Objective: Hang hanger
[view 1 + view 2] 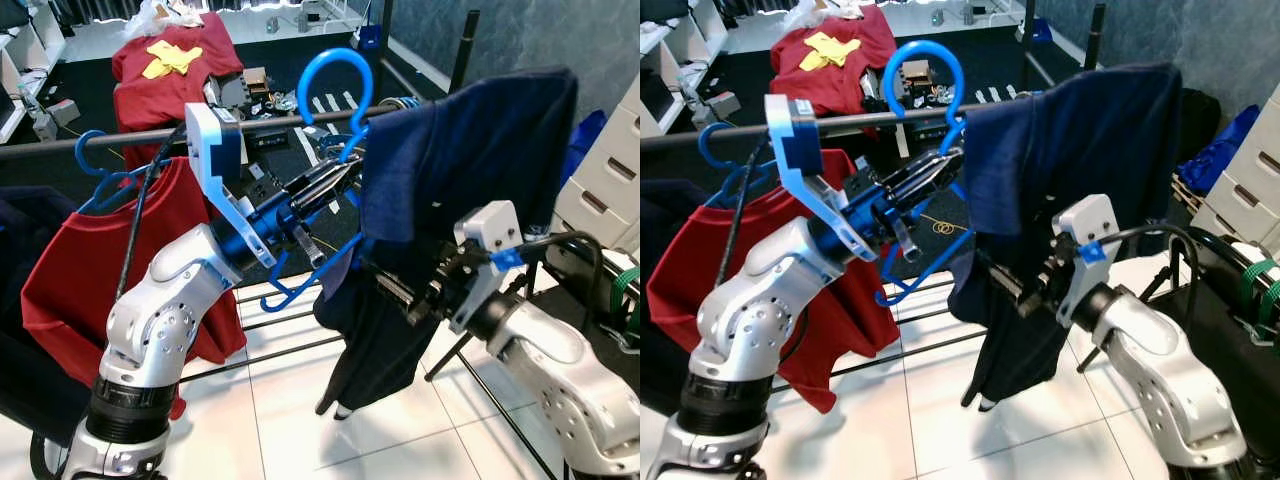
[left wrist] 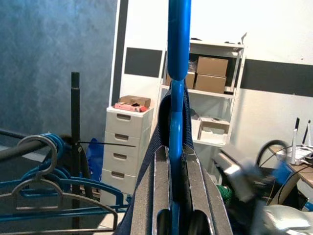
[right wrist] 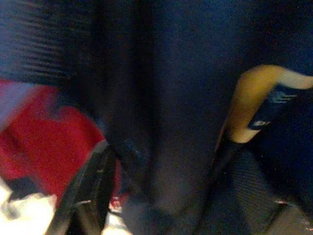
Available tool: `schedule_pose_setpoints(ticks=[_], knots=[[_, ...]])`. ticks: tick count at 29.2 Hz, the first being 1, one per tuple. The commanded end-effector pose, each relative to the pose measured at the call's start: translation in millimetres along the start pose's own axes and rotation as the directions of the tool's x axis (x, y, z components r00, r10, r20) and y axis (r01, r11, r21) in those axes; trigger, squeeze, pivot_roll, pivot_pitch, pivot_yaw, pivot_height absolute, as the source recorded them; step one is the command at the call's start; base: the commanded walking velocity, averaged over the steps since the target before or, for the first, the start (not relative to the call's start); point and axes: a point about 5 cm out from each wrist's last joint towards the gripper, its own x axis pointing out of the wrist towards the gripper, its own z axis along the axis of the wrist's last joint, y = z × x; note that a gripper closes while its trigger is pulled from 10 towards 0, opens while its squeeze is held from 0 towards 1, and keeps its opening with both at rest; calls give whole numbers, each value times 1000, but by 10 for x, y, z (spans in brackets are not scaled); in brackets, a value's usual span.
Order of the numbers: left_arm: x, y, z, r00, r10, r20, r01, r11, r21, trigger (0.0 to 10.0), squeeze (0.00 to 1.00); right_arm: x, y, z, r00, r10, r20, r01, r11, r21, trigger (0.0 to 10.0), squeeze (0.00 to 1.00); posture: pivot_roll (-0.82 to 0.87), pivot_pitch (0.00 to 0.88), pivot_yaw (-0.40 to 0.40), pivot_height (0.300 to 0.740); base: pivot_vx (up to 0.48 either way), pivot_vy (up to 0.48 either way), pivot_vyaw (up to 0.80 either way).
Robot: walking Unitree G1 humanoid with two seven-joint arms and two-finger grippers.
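White tiled floor (image 1: 290, 420) giving way to dark carpet at 12 o'clock; white drawer unit (image 1: 610, 170) sitting at 3 o'clock. Dark metal rail (image 1: 150, 138) running 9 to 3 across the eye views.

Blue hanger (image 1: 335, 95) standing upright, smooth plastic hook curving in front of rail at 12 o'clock, long axis vertical, navy shirt (image 1: 450, 190) draping from it. Left hand (image 1: 335, 185) clamping hanger neck. Right hand (image 1: 400, 290) pressing into limp navy cloth; cannot tell its grip. Red shirt (image 1: 110, 270) hanging at 9 o'clock.
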Motion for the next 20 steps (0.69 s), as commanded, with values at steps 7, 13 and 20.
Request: schedule_pose_setpoints(ticks=[7, 13, 20], knots=[[44, -69, 133, 998, -36, 53, 35, 999, 22, 9569, 0, 16, -126, 19, 997, -77, 16, 78, 997, -14, 0, 0, -43, 130, 17, 740, 0, 0, 0], [34, -40, 148, 998, -19, 61, 18, 1000, 24, 9490, 0, 18, -215, 90, 989, -132, 65, 134, 991, -20, 0, 0, -47, 130, 18, 740, 0, 0, 0], [22, -8, 122, 999, 0, 48, -1, 1000, 26, 9333, 0, 15, -215, 136, 986, -131, 99, 132, 991, -2, 0, 0, -51, 131, 21, 740, 0, 0, 0]])
